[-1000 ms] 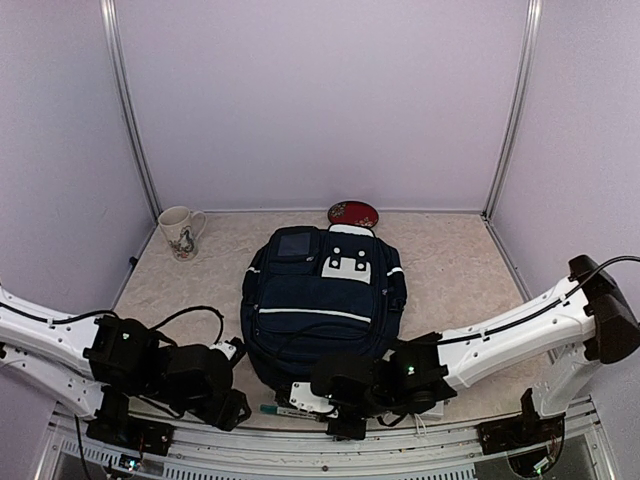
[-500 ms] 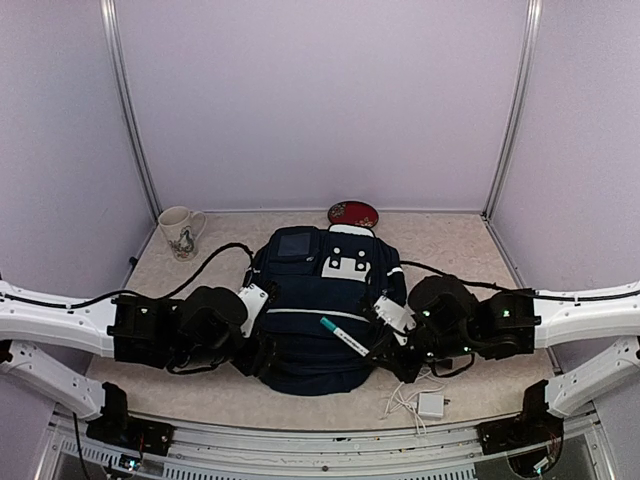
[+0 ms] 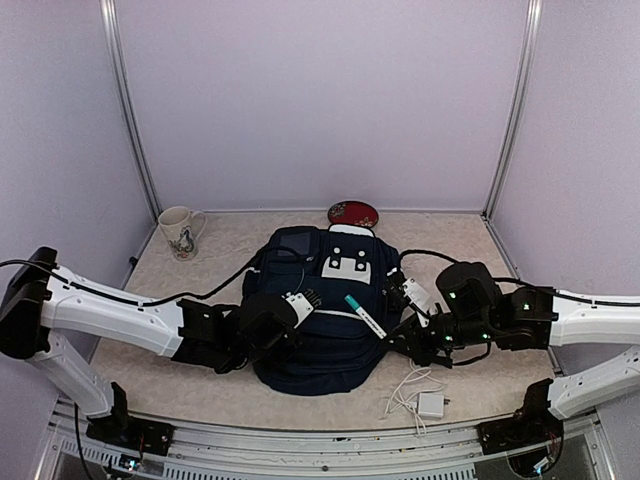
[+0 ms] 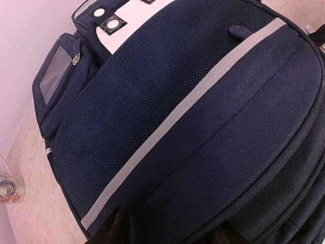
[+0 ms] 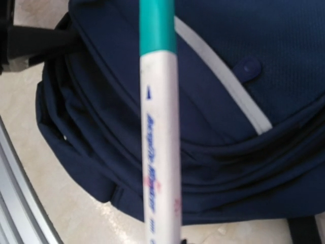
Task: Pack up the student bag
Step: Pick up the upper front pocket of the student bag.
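The student bag [image 3: 322, 352] lies flat on its back in the middle of the table [image 3: 462, 262], front face up, with its white patch [image 3: 347, 266] toward the far wall and its pale stripe [image 4: 167, 122] across the front. The windowed side pocket [image 4: 55, 77] and the front panel look closed, and what is inside them cannot be seen. The left gripper [image 3: 306, 301] rests low on the bag's front at its left side, fingertips [image 4: 116, 230] apart against the fabric. The right gripper [image 3: 398, 338] sits at the bag's right edge, clamped on a white marker [image 3: 366, 316] with a teal cap that slants over the stripe. Behind the bag lies a red dish [image 3: 353, 213]. Far to its left stands a mug [image 3: 180, 232]. Near its right front corner lies a white charger [image 3: 431, 404] with its cable.
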`<action>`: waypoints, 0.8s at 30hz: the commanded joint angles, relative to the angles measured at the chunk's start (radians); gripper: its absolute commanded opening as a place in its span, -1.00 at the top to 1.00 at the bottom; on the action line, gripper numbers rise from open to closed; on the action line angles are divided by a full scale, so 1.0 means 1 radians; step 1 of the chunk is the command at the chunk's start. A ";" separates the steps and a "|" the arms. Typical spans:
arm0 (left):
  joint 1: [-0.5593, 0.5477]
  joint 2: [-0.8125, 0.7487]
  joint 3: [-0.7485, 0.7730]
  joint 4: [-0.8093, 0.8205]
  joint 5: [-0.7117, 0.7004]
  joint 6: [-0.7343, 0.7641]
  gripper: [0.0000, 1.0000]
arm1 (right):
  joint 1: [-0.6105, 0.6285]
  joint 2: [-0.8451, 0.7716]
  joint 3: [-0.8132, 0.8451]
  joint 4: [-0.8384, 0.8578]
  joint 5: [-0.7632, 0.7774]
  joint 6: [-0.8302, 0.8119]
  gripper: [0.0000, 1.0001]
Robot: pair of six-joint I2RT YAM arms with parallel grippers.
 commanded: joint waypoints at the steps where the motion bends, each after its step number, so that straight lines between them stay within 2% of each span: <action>1: 0.006 0.011 0.026 0.078 -0.058 0.059 0.12 | -0.017 -0.002 -0.012 0.031 -0.050 -0.018 1.00; 7: 0.017 -0.001 0.051 0.085 -0.049 0.069 0.47 | -0.022 0.023 0.006 -0.004 -0.072 -0.038 1.00; 11: 0.029 -0.007 0.049 0.085 -0.049 0.068 1.00 | -0.025 0.033 0.011 -0.005 -0.085 -0.056 1.00; 16: 0.050 -0.038 0.072 0.078 -0.042 0.060 1.00 | -0.023 0.086 0.059 -0.019 -0.084 -0.181 1.00; 20: 0.059 -0.098 0.081 0.127 -0.012 0.087 1.00 | -0.019 0.129 0.112 0.024 0.013 -0.466 1.00; 24: 0.071 -0.158 0.061 0.169 0.056 0.108 1.00 | -0.003 0.154 0.115 0.169 0.116 -0.730 1.00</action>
